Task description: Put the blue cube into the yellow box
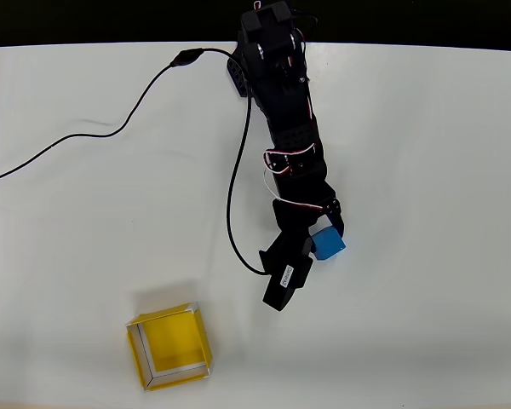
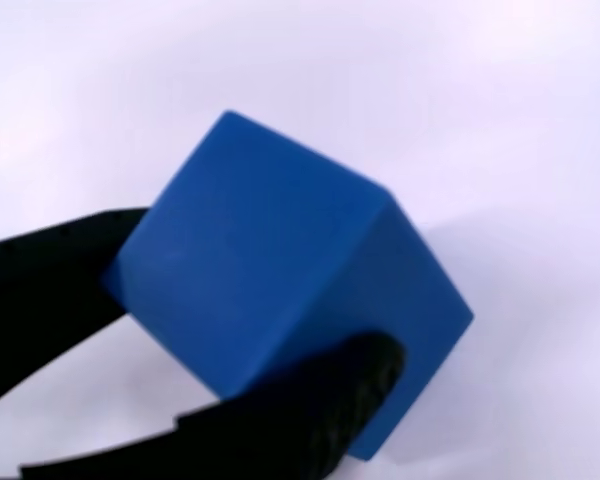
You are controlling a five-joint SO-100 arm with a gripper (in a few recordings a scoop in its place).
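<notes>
Blue cube [image 1: 329, 244]: one, and it sits between the black gripper [image 1: 317, 241] jaws near the middle of the white table [image 1: 426, 170] in the overhead view. One yellow box [image 1: 169, 346] stands open-topped well apart from it, toward the lower left, close to the table's near edge and slightly skewed. One black cable [image 1: 136, 106] snakes from the left edge across to the arm.

Bare tabletop lies between cube and box, with open room on the right side too.

In the wrist view the blue cube [image 2: 280, 300] is tilted, a corner pointing up, with a black finger [image 2: 50, 270] pressed to its left face and another [image 2: 320, 410] against its lower face, so the gripper [image 2: 215, 335] is closed on it. Whether the cube touches the table cannot be told. The arm covers part of the cube from overhead.
</notes>
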